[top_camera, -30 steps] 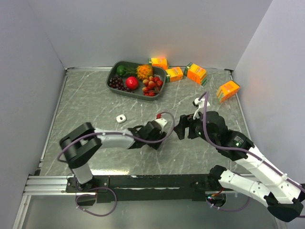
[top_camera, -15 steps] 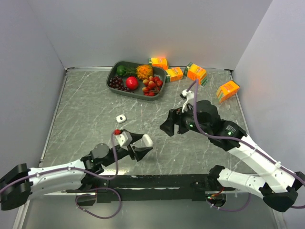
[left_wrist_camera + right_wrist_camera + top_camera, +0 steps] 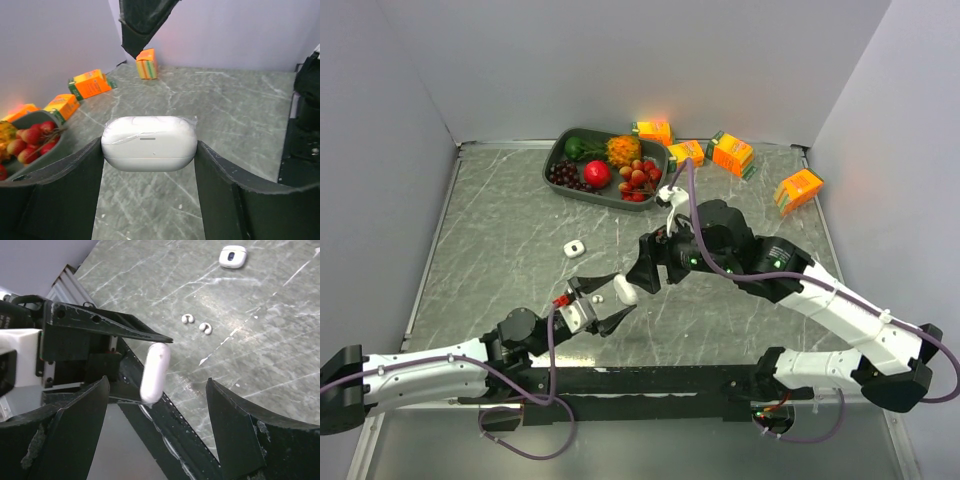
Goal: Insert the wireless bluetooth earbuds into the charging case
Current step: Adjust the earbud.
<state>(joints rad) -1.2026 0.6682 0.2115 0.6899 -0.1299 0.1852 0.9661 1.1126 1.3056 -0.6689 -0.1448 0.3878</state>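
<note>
One charging case (image 3: pixel 149 142) spans the left tool (image 3: pixel 607 300) lengthwise

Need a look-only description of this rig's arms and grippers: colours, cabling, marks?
The left arm and right arm have white shells and black joints, with a purple cable looping along each. The left gripper and right gripper have black wedge-shaped fingers; the right's edges look scuffed. There is a red tip at the left wrist and green lights on the right arm.

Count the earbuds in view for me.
2. One earbud lies loose on the table beside the other earbud, right wrist view only. More may be hidden.
</note>
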